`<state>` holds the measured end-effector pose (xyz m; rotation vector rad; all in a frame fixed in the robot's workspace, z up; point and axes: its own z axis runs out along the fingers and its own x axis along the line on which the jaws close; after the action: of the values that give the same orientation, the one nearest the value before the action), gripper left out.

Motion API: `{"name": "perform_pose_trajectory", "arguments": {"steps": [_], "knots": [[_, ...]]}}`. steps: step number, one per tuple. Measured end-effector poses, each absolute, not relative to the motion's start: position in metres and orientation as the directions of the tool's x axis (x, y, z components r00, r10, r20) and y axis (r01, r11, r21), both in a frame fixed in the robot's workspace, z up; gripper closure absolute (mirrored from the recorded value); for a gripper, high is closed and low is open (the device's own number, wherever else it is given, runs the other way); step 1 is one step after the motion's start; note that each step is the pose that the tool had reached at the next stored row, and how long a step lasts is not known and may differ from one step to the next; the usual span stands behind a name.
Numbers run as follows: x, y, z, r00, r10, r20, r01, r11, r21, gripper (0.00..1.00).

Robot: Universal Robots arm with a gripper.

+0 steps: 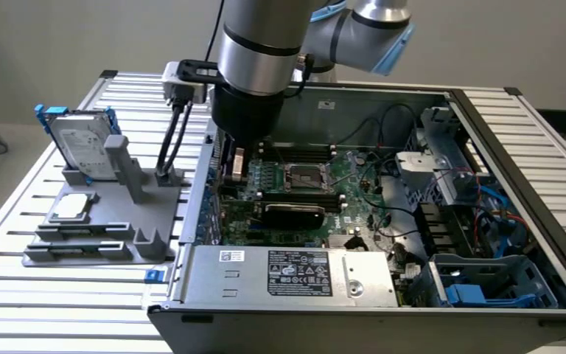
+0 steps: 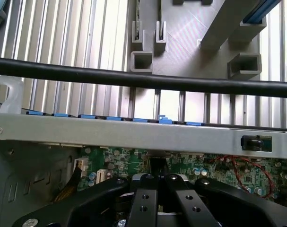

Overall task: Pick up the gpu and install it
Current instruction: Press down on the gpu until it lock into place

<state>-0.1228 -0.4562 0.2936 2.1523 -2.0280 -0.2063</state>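
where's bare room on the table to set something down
Free: the slatted table in front of the grey holder, and the slats beyond the computer case. Crowded: inside the case, where the gripper sits shut over the motherboard.

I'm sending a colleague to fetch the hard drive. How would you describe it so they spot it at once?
Start at the open computer case, then look to the grey holder beside it on the exterior view's left. The hard drive stands upright at the holder's far end: silver, white-labelled, in a blue frame, unlike the flat part lying nearby.

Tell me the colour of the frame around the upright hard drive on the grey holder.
Blue: the frame around the silver hard drive, clearest in the exterior view.
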Motion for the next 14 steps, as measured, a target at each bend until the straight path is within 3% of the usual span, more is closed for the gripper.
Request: {"name": "perform_pose_trajectory", "arguments": {"steps": [14], "knots": [[-0.1228,-0.452,0.2936,0.062,-0.998,0.024,-0.972,-0.055,0.23,0.89]]}}
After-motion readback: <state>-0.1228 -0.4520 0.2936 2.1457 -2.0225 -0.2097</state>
